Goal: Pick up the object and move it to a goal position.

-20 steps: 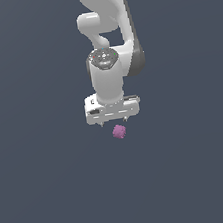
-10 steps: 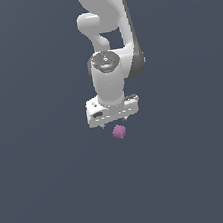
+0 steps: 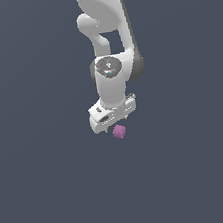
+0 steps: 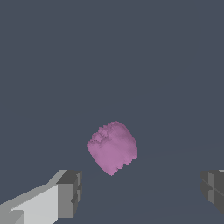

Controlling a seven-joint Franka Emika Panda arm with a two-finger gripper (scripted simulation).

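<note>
The object (image 3: 119, 131) is a small magenta-pink bumpy lump lying on the dark grey ground. In the exterior view it sits just below the white hand of my gripper (image 3: 116, 124), which hangs from the arm directly over it. In the wrist view the object (image 4: 112, 147) lies ahead of and between the two grey fingertips (image 4: 70, 192), nearer the left one but apart from both. My gripper (image 4: 142, 192) is open wide, with nothing held. Only the tip of the other finger shows, at the frame's edge.
A plain dark grey floor (image 3: 50, 193) fills both views. The white arm (image 3: 106, 28) rises above the hand to the frame's upper edge. No other objects or markers show.
The hand has come down closer to the object and turned slightly about its axis. The object has not moved.
</note>
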